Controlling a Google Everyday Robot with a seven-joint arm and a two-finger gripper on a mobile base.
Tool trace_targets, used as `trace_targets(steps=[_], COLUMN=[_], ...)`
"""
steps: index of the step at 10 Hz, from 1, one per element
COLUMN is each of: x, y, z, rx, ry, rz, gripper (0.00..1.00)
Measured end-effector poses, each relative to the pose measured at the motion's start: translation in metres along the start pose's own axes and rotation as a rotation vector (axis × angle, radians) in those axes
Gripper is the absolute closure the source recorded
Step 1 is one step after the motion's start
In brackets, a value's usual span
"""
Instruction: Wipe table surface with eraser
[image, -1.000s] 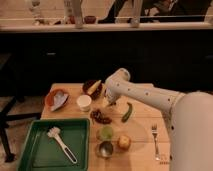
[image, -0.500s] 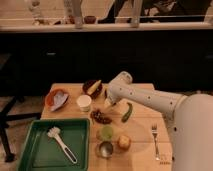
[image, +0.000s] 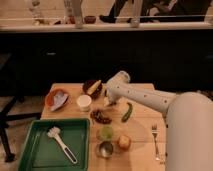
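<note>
The table surface (image: 140, 131) is a light tan plank top. A bunch of dark red grapes lies on it near the middle, just in front of the white cup (image: 84, 102). My gripper (image: 109, 102) hangs down from the white arm, low over the table. It is right of the cup and just behind the grapes. I cannot tell whether it touches the grapes.
A green tray (image: 40, 152) with a white brush (image: 61, 141) sits front left. An orange bowl (image: 50, 95) holds a blue-grey pad. Also here: a dark bowl (image: 92, 88), a green vegetable (image: 127, 112), a green cup (image: 105, 132), a metal cup (image: 105, 149), a round fruit (image: 124, 143), a fork (image: 155, 142).
The arm's wrist has dropped a little and the gripper has come slightly lower and nearer the grapes. The objects on the table have not moved.
</note>
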Motion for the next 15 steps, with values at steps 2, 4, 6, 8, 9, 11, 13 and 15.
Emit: trace_targets(steps=[2,4,6,8,9,11,13,15], x=[-0.005,-0.010,-0.010,-0.009,-0.008,-0.006,-0.005,-0.003], y=[-0.001,-0.003,-0.005,-0.009,-0.012,-0.019,-0.021,-0.026], z=[0.004,0.009,0.015,0.019,0.018,0.017,0.016,0.013], rx=[0.003,0.008,0.017,0.021,0.019,0.014,0.003,-0.040], ry=[-0.006,-0.007,0.000,0.007,0.011,0.018,0.024,0.048], rz=[0.038,0.079,0.109,0.111,0.101,0.073,0.049,-0.052], gripper=[0.20,0.20,0.22,0.40,0.51,0.72,0.88,1.00])
